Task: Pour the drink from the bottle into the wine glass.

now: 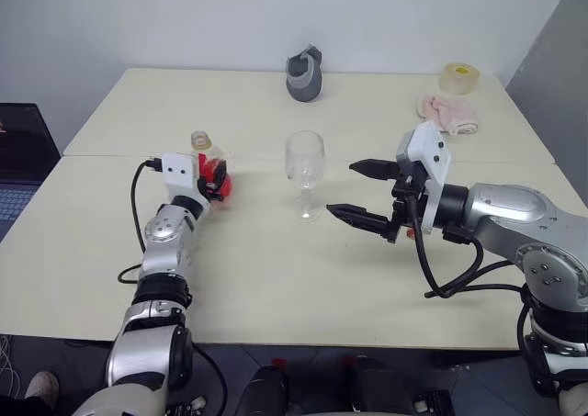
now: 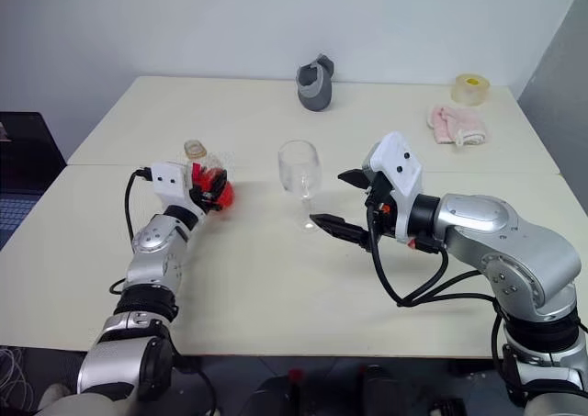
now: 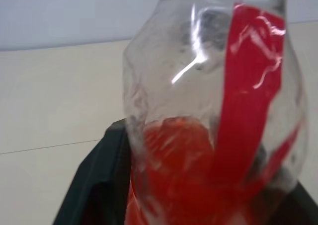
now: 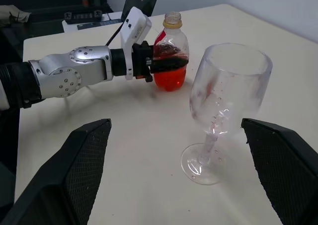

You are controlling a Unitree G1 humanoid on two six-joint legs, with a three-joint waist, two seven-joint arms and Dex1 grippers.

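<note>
The bottle [image 1: 208, 159] is small, clear and bulbous, with a red label and a yellowish top, and stands upright on the table left of centre. The red drink [image 4: 170, 79] fills its lower part. My left gripper [image 4: 168, 63] reaches in level, and its black fingers [image 3: 94, 185] are shut on the bottle's belly. To the bottle's right the wine glass [image 1: 305, 162] stands upright and empty on its round foot. My right gripper [image 1: 342, 188] hovers just right of the glass, pointing at it, its jaws wide open with nothing between them.
A grey jug [image 1: 305, 74] stands at the table's far middle. A roll of tape [image 1: 459, 76] and a pink cloth [image 1: 450, 113] lie at the far right. A laptop [image 1: 18, 159] sits off the table's left edge.
</note>
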